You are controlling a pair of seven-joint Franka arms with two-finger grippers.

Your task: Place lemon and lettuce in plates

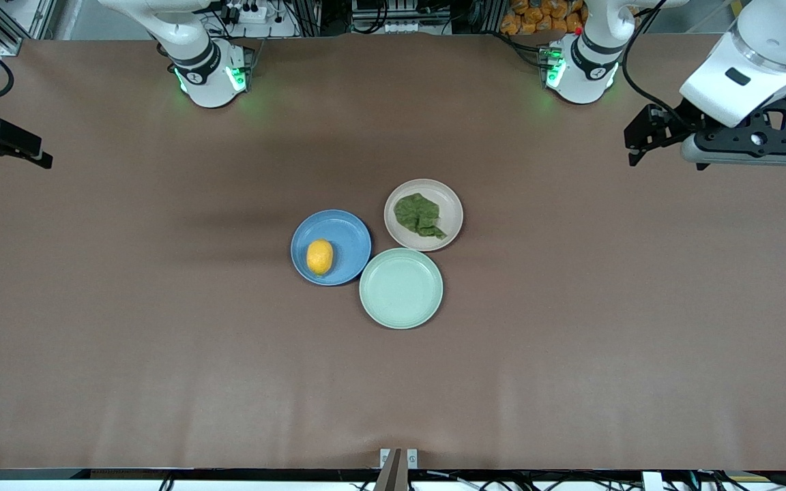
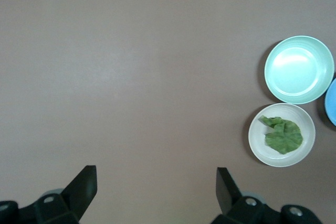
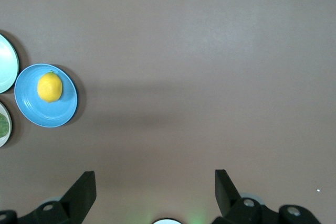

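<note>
Brown table [image 1: 161, 341]: lemon [image 1: 319, 257] lies in blue plate [image 1: 348, 235], long axis toward the front camera; both grippers [image 1: 641, 140] [image 1: 7, 146] wide open, empty.

I see a yellow-orange lemon [image 1: 319, 257] on blue plate [image 1: 348, 232], dark green crinkled lettuce [image 1: 419, 215] on beige-pink plate [image 1: 451, 204], a mint-green plate [image 1: 400, 288], and plain brown table [image 1: 161, 327]

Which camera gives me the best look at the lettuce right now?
The left wrist view: the crinkled dark green lettuce leaf lies whole in the pale beige round plate. The front view shows it smaller. The right wrist view catches only a sliver at the edge.
</note>
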